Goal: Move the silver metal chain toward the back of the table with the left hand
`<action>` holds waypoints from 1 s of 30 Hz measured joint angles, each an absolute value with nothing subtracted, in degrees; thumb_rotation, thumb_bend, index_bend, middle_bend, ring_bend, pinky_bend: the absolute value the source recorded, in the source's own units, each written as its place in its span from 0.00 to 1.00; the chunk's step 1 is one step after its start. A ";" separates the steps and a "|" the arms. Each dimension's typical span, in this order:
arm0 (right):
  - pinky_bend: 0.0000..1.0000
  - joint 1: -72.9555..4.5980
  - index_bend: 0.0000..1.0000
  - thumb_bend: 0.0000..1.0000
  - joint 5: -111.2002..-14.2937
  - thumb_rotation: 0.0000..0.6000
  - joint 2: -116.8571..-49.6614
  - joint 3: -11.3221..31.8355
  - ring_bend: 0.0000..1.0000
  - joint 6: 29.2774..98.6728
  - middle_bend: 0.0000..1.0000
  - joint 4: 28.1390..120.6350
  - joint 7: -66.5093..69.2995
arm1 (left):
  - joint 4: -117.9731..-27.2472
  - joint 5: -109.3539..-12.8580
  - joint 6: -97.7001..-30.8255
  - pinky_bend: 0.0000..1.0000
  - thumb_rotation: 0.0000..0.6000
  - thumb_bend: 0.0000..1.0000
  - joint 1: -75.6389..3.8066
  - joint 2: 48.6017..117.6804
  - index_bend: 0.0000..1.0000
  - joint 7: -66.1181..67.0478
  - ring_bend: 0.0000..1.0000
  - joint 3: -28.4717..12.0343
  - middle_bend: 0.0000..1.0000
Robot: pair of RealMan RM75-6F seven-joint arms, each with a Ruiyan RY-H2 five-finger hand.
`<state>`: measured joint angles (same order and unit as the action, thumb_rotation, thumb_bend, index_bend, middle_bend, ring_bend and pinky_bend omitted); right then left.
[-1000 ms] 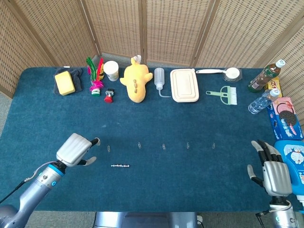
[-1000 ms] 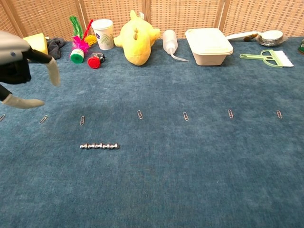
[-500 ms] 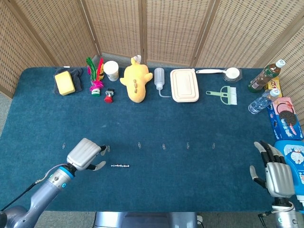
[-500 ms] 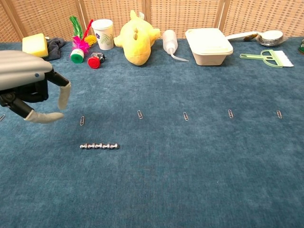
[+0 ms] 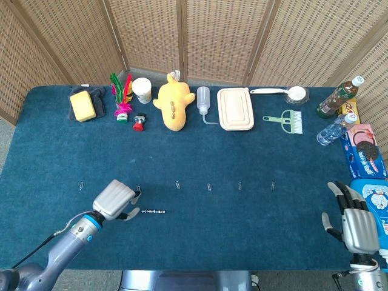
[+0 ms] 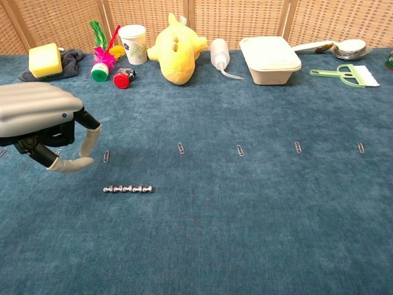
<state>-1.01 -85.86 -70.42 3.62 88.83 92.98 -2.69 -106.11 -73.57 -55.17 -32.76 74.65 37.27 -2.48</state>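
The silver metal chain (image 5: 153,211) (image 6: 128,189) lies straight on the blue table cloth near the front left. My left hand (image 5: 116,199) (image 6: 43,126) hovers just left of the chain, fingers curled downward and apart, holding nothing, not touching it. My right hand (image 5: 353,222) hovers at the front right edge, fingers spread, empty; the chest view does not show it.
A row of paper clips (image 6: 180,148) lies just behind the chain. Along the back stand a yellow sponge (image 5: 83,105), shuttlecock (image 5: 123,97), cup (image 5: 142,90), yellow plush toy (image 5: 173,102), squeeze bottle (image 5: 203,101), lunch box (image 5: 235,108) and brush (image 5: 286,121). Bottles and snack packs (image 5: 362,151) line the right edge.
My left hand has moved right and slightly forward, closing in on the chain's left end. The chain and right hand have barely moved.
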 measured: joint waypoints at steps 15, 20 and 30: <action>0.17 -0.44 0.14 0.44 -85.62 1.00 -70.35 3.51 0.14 89.14 0.15 92.56 -2.25 | -102.61 -74.56 -56.38 0.85 0.65 0.63 -32.97 78.22 0.53 36.53 0.91 -0.60 0.94; 0.17 -0.32 0.14 0.44 -85.57 1.00 -70.29 3.44 0.14 89.10 0.15 92.56 -2.32 | -101.59 -73.96 -56.83 0.85 0.66 0.62 -32.95 79.39 0.53 36.94 0.91 -0.37 0.94; 0.17 -0.14 0.14 0.44 -85.53 1.00 -70.16 3.47 0.14 89.17 0.15 92.73 -2.59 | -99.79 -73.50 -57.27 0.85 0.65 0.53 -33.20 81.49 0.52 37.11 0.91 0.05 0.94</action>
